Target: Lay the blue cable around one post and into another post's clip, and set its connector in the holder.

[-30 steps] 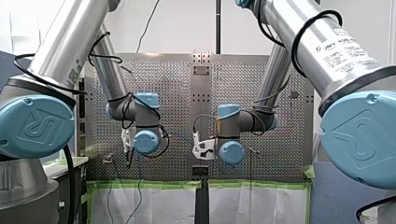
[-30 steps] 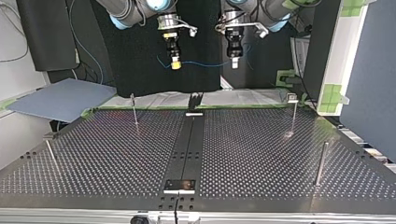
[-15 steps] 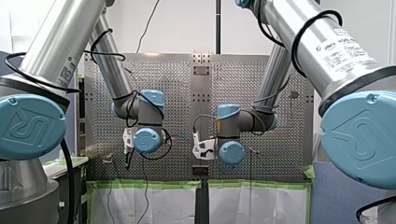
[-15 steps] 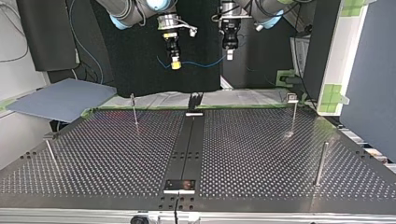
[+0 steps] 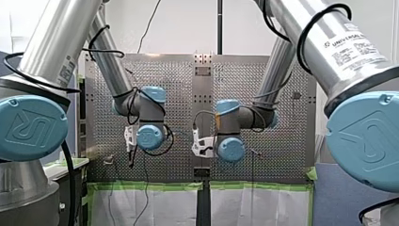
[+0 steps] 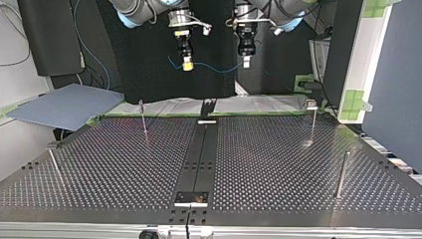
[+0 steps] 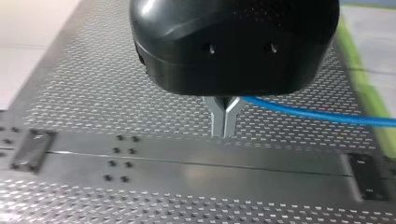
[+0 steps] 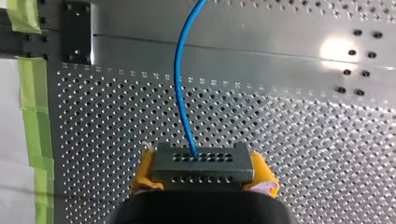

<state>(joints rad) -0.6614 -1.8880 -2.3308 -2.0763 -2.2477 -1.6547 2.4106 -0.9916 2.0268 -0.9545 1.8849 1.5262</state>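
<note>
Both grippers are engaged: our left gripper (image 7: 225, 130) has its metal fingers pressed together on the blue cable (image 7: 303, 112), and our right gripper (image 8: 204, 172) has its yellow pads (image 8: 145, 171) clamped on the connector (image 8: 203, 162). Perforated table (image 6: 278, 164): no part of the cable rests on it. Posts (image 6: 143, 117): four standing, none wrapped, and the clip (image 6: 312, 104) on the far post at the top view's right is unoccupied. Cable: strung in the air between the two grippers, beyond the table's far edge. Change over the last second: both grippers have risen a little in the top view, and the wrists have closed in slightly in the front view. We judge this a carry stage, with routing, clipping and seating all outstanding
</note>
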